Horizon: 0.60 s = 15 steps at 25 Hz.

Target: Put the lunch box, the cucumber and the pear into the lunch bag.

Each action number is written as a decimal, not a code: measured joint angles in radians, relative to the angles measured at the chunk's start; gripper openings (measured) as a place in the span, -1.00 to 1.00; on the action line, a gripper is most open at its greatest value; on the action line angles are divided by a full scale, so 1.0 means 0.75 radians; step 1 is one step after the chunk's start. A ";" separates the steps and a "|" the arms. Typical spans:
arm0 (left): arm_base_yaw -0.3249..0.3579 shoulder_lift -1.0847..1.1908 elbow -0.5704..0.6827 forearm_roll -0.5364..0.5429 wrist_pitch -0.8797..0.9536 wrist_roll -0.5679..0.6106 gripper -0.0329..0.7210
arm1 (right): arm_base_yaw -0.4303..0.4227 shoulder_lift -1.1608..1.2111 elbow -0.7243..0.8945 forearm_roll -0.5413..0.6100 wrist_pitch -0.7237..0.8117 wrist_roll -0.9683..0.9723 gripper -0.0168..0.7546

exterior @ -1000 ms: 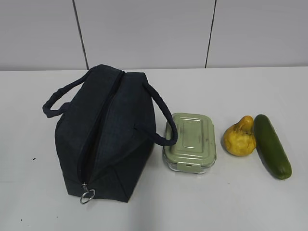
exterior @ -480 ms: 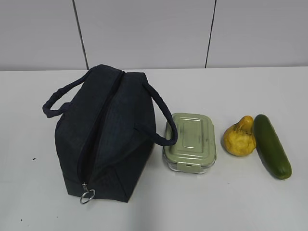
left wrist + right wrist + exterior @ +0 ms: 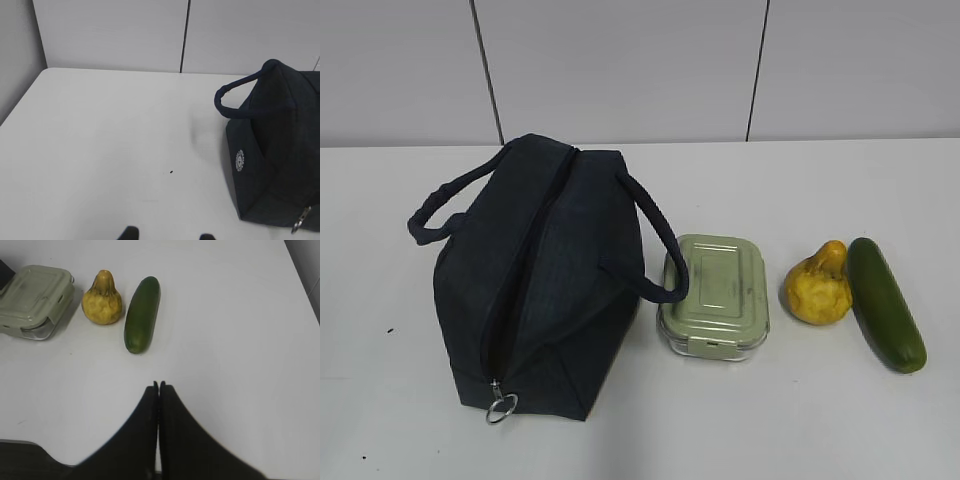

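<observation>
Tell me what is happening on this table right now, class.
Nothing is being handled yet. The dark navy fabric lunch bag stands on the white table with its top zipper looking closed. To its right lie the clear lunch box with the sage-green lid, the lumpy yellow pear and the dark green cucumber, all outside the bag. The right gripper hovers shut, near the cucumber. Only the left gripper's fingertips show, apart.
</observation>
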 joint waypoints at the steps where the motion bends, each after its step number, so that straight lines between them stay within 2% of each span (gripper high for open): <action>1: -0.007 0.000 0.000 -0.003 0.000 0.000 -0.29 | 0.000 0.000 0.000 0.002 0.000 0.000 -0.94; 4: -0.024 0.000 0.000 -0.072 -0.004 0.000 -0.29 | 0.000 0.000 0.002 0.002 0.000 0.000 -0.94; 9: -0.028 0.113 -0.017 -0.330 -0.114 0.028 -0.29 | 0.000 0.000 0.002 0.003 0.000 0.000 -0.94; 15: -0.028 0.475 -0.021 -0.723 -0.213 0.365 -0.28 | 0.000 0.000 0.002 0.005 0.000 0.000 -0.94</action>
